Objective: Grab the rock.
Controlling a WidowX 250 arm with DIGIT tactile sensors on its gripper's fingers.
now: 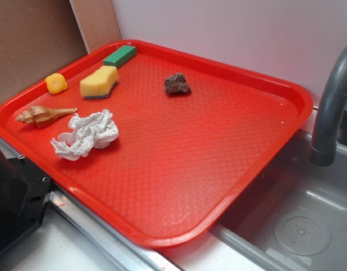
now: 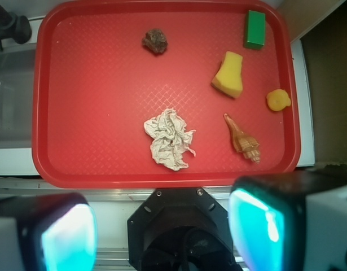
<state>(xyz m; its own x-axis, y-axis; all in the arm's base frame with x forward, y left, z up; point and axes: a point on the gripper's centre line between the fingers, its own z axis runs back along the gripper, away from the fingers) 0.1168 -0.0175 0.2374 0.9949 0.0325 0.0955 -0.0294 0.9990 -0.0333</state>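
Observation:
The rock (image 1: 177, 83), a small lumpy dark brown-grey stone, lies on the red tray (image 1: 229, 186) toward its far side. In the wrist view the rock (image 2: 155, 40) sits near the tray's top edge, left of centre. My gripper (image 2: 165, 228) is high above the robot base, short of the tray's near rim (image 2: 162, 179), far from the rock. Its two fingers (image 2: 66, 237) stand wide apart and hold nothing. The gripper does not show in the exterior view.
On the tray lie a crumpled white paper (image 1: 86, 134), a tan spiral seashell (image 1: 44, 116), a yellow sponge (image 1: 99, 82), a green block (image 1: 119, 56) and a small yellow toy (image 1: 56, 83). A grey faucet (image 1: 331, 107) and sink (image 1: 297, 226) are at the right.

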